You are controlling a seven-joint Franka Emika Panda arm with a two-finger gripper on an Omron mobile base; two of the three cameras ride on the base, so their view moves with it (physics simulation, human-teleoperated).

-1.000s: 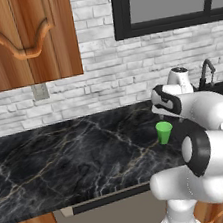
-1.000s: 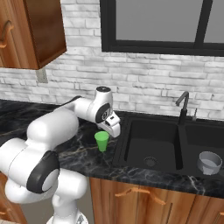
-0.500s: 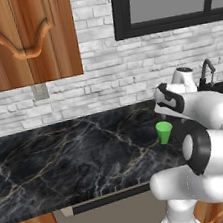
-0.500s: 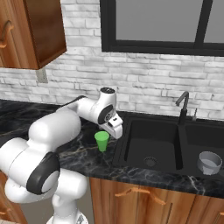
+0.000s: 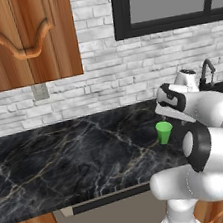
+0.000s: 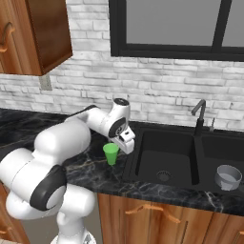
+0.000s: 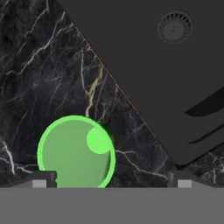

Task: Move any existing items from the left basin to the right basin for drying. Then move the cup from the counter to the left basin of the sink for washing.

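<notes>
A: How do the jaws stand?
B: Spread wide, gripping nothing; the gripper (image 7: pixel 111 181) hangs above the cup (image 7: pixel 75 152), which sits toward one fingertip, upright on the counter (image 7: pixel 39 65) just beside the sink (image 6: pixel 164 157).
A: So?
B: Centre over the rim first, then descend; the height left is hard to judge, probably small.

You're looking at a white arm (image 6: pixel 52 147) with fat, rounded glossy links and black bands at the joints. There's a big dark ring on the elbow joint (image 5: pixel 197 146), another on the near shoulder link (image 6: pixel 47 188). The wrist (image 6: pixel 119 125) has a black round cap, white top. Fingertips (image 7: pixel 43 179) are small, dark, with grey pads. No cables or markings that you can make out.
</notes>
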